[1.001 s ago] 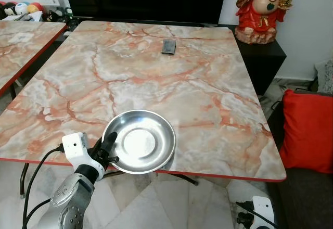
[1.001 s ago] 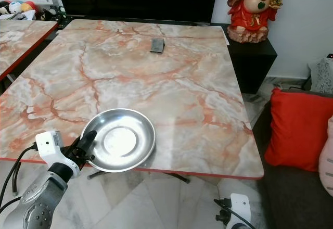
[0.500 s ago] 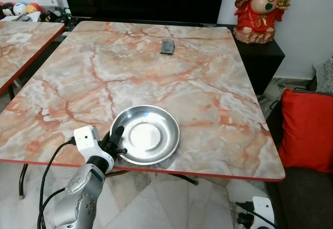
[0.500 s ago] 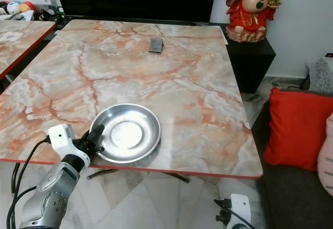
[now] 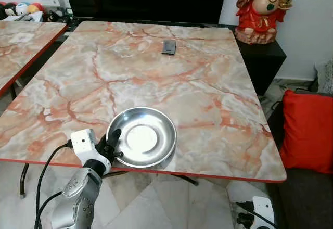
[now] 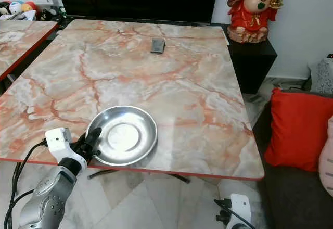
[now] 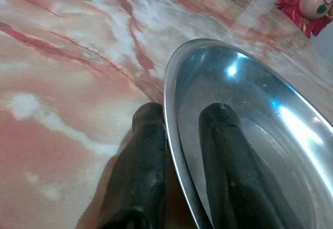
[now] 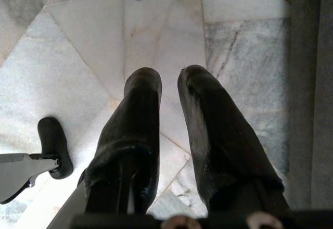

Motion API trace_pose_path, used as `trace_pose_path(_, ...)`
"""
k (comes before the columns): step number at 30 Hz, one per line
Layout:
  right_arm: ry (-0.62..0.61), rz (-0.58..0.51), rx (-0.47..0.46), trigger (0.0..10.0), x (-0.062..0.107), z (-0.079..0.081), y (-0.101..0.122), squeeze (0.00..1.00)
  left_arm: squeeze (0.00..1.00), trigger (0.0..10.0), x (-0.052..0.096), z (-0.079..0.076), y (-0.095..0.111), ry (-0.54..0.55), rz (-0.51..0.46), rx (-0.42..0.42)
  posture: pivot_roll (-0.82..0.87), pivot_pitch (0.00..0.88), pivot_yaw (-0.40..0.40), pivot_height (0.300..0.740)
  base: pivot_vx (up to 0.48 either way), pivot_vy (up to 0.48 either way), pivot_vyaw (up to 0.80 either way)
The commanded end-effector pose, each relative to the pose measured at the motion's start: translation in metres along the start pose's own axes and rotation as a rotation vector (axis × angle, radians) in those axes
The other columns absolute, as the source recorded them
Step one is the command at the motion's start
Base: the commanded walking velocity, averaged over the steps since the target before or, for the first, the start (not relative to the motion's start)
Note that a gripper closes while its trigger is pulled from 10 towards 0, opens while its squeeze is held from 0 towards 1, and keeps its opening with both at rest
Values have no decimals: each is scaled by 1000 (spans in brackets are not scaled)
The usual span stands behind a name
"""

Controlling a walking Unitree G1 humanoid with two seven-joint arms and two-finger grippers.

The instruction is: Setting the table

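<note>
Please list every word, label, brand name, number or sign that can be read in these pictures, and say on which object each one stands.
There is no readable text.
The small dark object at the far side of the marble table: any marking on it is too small to read.
The steel plate, which the left hand grips at the rim, bears no marking.
The red statue bears no lettering.

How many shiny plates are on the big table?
1. The metal plate sits at the near edge of the table, its rim pinched by the left gripper. The other thing there is a small dark object near the far edge.
</note>
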State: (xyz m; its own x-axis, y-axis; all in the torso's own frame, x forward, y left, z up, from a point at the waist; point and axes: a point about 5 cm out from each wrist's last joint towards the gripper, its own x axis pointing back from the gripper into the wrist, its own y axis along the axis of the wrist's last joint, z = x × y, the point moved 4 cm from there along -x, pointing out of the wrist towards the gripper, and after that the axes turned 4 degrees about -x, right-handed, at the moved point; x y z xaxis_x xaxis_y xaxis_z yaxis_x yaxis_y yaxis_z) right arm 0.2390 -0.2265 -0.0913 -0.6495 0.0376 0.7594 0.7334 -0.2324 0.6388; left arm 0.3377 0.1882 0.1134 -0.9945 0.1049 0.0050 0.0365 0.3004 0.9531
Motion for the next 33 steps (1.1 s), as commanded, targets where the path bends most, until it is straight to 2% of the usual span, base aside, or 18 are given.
trace_pose_path(1, -14, 13, 4, 10000, 1, -5, -4, 0, 1000, 10000, 2, 2, -5, 5, 15, -20, 68, 121, -31, 740, 0, 0, 0)
trace_pose_path(10, -13, 14, 9, 10000, 1, -5, -5, 0, 1000, 10000, 3, 1, -4, 3, 16, -30, 69, 124, -31, 740, 0, 0, 0)
trace_pose_path(22, -10, 15, 11, 10000, 1, -4, -5, 0, 1000, 10000, 6, 2, 10, -11, -10, -110, 77, 126, -31, 740, 0, 0, 0)
trace_pose_path(23, -10, 15, 10, 10000, 1, -4, -5, 0, 165, 10000, 6, 2, 11, -11, -12, -114, 77, 126, -31, 740, 0, 0, 0)
trace_pose_path(24, -9, 14, 11, 10000, 1, -4, -5, 0, 0, 10000, 7, 2, 15, -15, -33, -134, 79, 125, -32, 740, 0, 0, 0)
trace_pose_path(27, -9, 14, 10, 10000, 1, -4, -4, 0, 0, 10000, 10, 2, 23, -14, -60, -151, 79, 124, -33, 740, 0, 0, 0)
trace_pose_path(33, -8, 15, 13, 10000, 1, -5, -4, 0, 0, 10000, 18, 2, 36, -18, -98, -271, 83, 124, -34, 740, 0, 0, 0)
